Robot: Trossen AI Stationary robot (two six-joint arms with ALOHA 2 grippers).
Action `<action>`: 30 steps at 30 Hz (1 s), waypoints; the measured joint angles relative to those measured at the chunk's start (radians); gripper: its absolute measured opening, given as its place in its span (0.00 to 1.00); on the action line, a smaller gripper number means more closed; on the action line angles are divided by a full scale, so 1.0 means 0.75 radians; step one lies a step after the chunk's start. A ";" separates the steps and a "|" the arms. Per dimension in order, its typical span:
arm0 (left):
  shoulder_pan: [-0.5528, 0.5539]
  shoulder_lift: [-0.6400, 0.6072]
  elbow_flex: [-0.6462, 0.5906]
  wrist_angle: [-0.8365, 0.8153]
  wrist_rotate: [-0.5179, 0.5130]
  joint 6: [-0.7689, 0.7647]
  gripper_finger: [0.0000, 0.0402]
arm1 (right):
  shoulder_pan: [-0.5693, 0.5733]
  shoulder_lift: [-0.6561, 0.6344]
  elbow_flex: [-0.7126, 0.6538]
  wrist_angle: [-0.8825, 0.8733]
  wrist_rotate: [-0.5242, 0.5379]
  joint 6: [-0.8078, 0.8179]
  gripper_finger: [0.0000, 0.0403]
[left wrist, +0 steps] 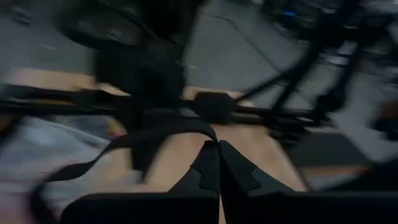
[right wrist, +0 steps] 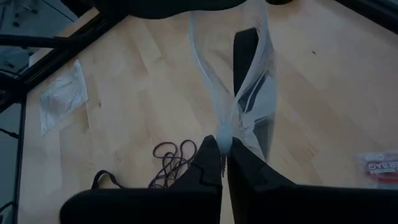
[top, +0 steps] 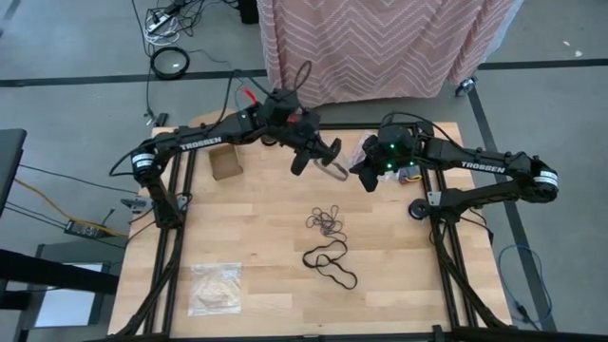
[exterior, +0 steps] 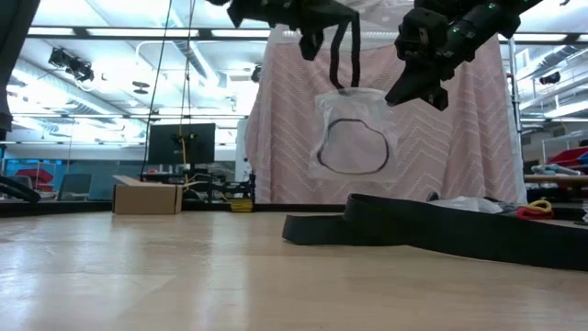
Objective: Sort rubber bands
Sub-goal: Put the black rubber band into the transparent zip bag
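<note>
Clear crinkly plastic hangs between my two arms: a bag [exterior: 353, 129] with a large black rubber band [exterior: 353, 149] inside it, held up above the far middle of the wooden surface [top: 266, 209]. My right end effector [right wrist: 222, 163] is pinched together on a thin fold of that bag, fingers closed with the film caught between them. My left end effector [top: 321, 157] is also closed; it sits at the bag's other side, though I cannot tell whether it grips the plastic or a band. Below, a cluster of small thin rubber bands [top: 326, 222] lies near the middle of the surface, and just beside it, toward the near edge, larger black rubber bands [top: 330, 264] lie in loose loops. Another clear bag [top: 214, 288] lies flat at the near left, and a small cardboard box [top: 225, 161] stands at the far left.
</note>
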 joint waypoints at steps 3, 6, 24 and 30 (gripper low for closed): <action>0.012 0.017 -0.001 -0.133 0.075 0.012 0.00 | 0.000 0.000 0.000 -0.003 -0.001 0.006 0.00; 0.038 0.012 0.002 -0.224 0.067 0.048 0.00 | 0.000 0.000 0.000 -0.004 -0.001 0.007 0.00; -0.067 0.007 0.270 0.032 -0.838 -0.060 0.00 | -0.001 0.000 0.000 0.176 0.219 0.152 0.00; -0.128 0.007 0.270 0.187 -1.139 0.005 0.00 | -0.018 0.000 0.000 0.230 0.386 0.233 0.00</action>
